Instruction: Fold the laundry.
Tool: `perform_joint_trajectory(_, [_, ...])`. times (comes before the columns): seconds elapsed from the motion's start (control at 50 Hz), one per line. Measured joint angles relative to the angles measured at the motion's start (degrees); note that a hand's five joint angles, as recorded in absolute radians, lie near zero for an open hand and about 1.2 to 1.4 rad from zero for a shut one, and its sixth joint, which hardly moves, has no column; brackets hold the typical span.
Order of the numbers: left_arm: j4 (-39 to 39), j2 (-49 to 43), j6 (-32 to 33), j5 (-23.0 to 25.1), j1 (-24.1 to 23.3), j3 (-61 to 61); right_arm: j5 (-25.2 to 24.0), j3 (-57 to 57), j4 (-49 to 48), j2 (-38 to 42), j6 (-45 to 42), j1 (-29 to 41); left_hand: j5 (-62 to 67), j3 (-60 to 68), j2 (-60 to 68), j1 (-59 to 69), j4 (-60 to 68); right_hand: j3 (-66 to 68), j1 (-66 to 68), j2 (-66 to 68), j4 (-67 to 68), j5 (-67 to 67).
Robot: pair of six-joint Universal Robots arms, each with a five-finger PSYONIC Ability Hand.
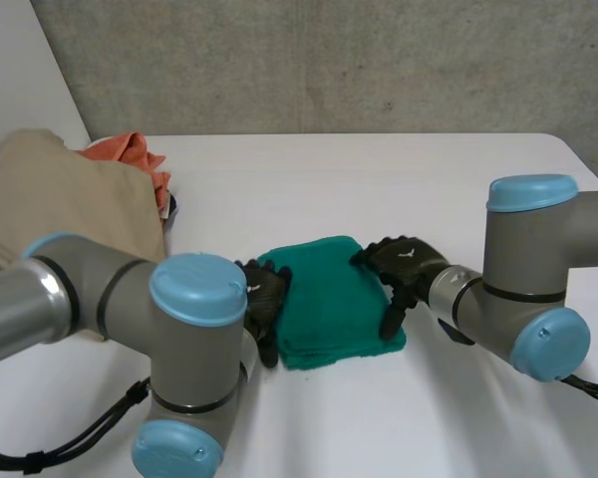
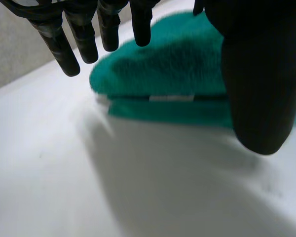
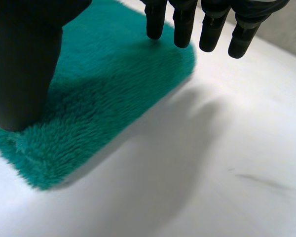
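Left hand [image 1: 265, 303] fingers [image 2: 85, 42] are reaching straight and spread at the green towel [image 1: 331, 299], left edge, gripping nothing | right hand [image 1: 407, 267] fingers [image 3: 182, 27] are hanging straight, apart, over its right edge | towel is lying folded mid-table [image 1: 409, 179] | beige garment [image 1: 60, 199] and orange cloth [image 1: 130, 154] are lying far left.

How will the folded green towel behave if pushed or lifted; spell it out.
The green towel looks fluffy and soft, so it would probably droop if lifted by one edge. Its stacked layers may shift apart when pushed. It likely slides on the smooth white table.
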Motion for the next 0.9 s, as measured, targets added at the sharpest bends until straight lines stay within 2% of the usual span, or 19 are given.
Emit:
perform_joint_trajectory(0.08, [0.32,3.2,0.01,2.58,0.24,0.34,1.62,3.43,-3.11,-3.61,1.1,-0.35,0.0,0.0,0.0,-0.15,0.0,0.0,0.0,0.0,0.01,0.01])
perform_joint_trajectory(0.18, [0.67,7.9,0.02,8.11,1.74,1.67,3.42,10.04,-8.55,-9.25,4.85,-0.91,0.0,0.0,0.0,-0.15,0.0,0.0,0.0,0.0,0.01,0.0])
perform_joint_trajectory(0.28, [0.64,11.08,0.08,17.56,4.63,3.64,3.76,17.59,-11.62,-13.51,9.3,-2.62,-0.01,0.0,0.0,-0.11,0.0,0.0,0.0,0.01,0.01,0.0])
perform_joint_trajectory(0.44, [-1.71,12.08,-0.04,39.09,8.45,9.05,0.7,23.9,-13.7,-13.91,13.69,-3.99,0.0,0.0,0.0,-0.11,0.0,0.0,0.0,0.0,0.01,0.01])
perform_joint_trajectory(0.52, [-3.22,11.63,-0.13,45.49,8.89,11.36,-2.08,24.21,-15.99,-12.26,15.87,-3.76,0.0,0.0,0.0,-0.09,0.0,0.18,0.21,0.14,0.16,0.27])
perform_joint_trajectory(0.6, [-3.75,11.35,-0.16,47.31,8.77,12.44,-4.3,23.4,-18.45,-9.73,18.0,-3.52,0.0,0.0,0.0,-0.09,0.0,3.78,2.41,3.71,3.49,3.42])
perform_joint_trajectory(0.74, [-3.63,10.96,-0.23,46.89,8.49,12.91,-5.33,20.66,-20.48,-4.7,19.09,-2.42,0.03,0.0,0.0,-0.09,0.0,10.66,10.12,9.53,10.44,10.54])
perform_joint_trajectory(0.82, [-3.54,10.71,-0.24,46.55,8.45,12.92,-4.93,18.41,-20.9,-2.24,18.77,-1.42,0.0,0.0,0.0,-0.09,0.0,38.74,30.59,38.65,40.38,37.69])
perform_joint_trajectory(0.84, [-3.52,10.63,-0.24,46.49,8.45,12.91,-4.74,18.01,-21.02,-1.79,18.69,-1.29,0.0,0.0,0.0,-0.09,0.0,40.8,32.52,41.23,48.74,44.92])
perform_joint_trajectory(0.9, [-3.5,10.45,-0.22,46.39,8.47,12.89,-3.68,17.54,-22.4,-1.16,18.64,-1.26,0.0,0.0,0.0,-0.09,0.0,41.3,32.53,41.7,55.5,52.19])
